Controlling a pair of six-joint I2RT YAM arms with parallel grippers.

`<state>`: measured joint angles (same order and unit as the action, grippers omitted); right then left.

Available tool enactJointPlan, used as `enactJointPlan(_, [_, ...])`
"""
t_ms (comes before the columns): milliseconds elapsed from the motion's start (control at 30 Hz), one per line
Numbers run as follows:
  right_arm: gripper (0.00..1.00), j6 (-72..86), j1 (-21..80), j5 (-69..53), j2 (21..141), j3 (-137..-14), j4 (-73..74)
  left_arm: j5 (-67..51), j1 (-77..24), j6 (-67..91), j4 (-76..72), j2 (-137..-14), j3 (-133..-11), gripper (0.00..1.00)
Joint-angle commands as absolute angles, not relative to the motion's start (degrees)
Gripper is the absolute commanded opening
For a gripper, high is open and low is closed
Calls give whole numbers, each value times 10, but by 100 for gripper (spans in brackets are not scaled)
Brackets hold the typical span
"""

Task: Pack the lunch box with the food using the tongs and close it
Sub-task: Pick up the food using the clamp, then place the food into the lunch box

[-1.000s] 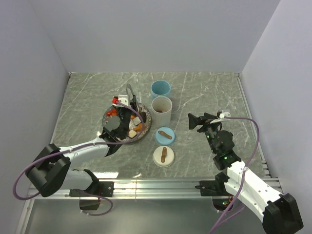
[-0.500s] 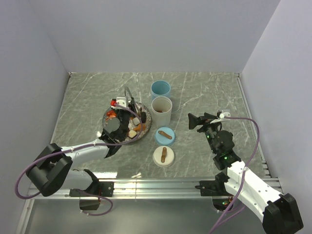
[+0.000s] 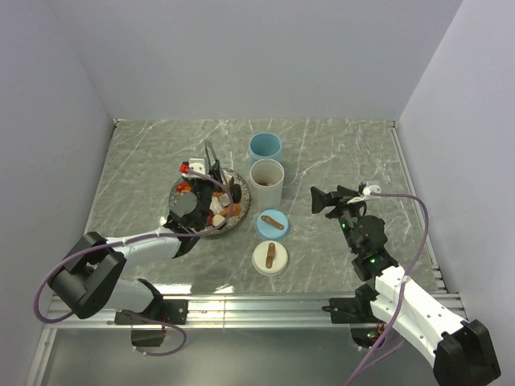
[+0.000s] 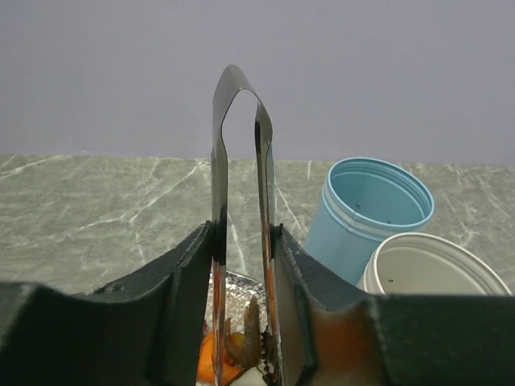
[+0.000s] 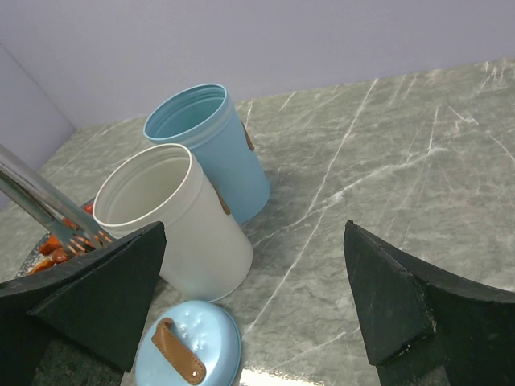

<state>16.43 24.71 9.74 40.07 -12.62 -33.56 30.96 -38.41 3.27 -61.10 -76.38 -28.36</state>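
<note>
Looking from the left: the left pincer point(image 4: 245, 273) is clamped partway closed around the tongs point(image 4: 218, 161), squeezing both arms. The tongs stand upright, joined end up, tips down among the food point(image 3: 217, 217) on the plate point(image 3: 171, 199). The white cup point(image 3: 266, 183) sits just right of the plate with the blue cup point(image 3: 265, 147) behind it, so I'd guess any load travels rightward, and the left arm's nearer. The right pincer point(image 3: 320, 201) hangs wide open, empty, well right of the cups.
</note>
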Motion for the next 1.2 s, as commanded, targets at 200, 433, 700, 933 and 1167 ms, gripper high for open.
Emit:
enactJointPlan(200, [98,156,243,95,393,-129,-359,278,-380,40,-594,-744,-307,17])
enactJointPlan(433, [98,156,243,96,391,-127,-359,264,-380,13,-527,-680,-353,12])
enactJointPlan(700, [98,156,243,96,394,-129,-360,217,-376,6,-454,-689,-467,12])
enactJointPlan(933, [98,156,243,96,397,-128,-362,142,-374,7,-419,-768,-626,12])
enactJointPlan(1167, [98,156,243,95,400,-130,-364,101,-371,-15,-405,-879,-751,13])
